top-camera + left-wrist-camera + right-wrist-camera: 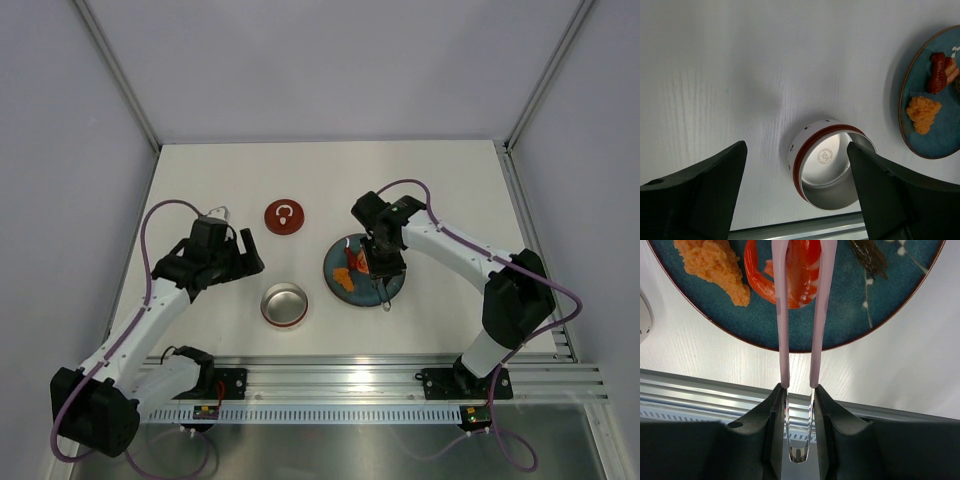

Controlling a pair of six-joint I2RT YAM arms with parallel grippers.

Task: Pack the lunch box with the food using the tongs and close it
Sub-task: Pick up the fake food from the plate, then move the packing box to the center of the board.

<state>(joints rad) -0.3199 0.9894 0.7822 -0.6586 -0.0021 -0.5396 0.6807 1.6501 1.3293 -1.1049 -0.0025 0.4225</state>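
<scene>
Though in jaws, tongs (782, 315) partly offscreen.

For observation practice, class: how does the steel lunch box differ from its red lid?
The lunch box is shiny steel and empty; the lid is dark red with a white loop. The lunch box sits in front, the lid farther back. Both are round.

In my right wrist view, the tips of the tongs (782, 315) and the far side of the plate (850, 315) run off the top edge. From above, my right gripper (382, 275) hides most of the tongs.
</scene>
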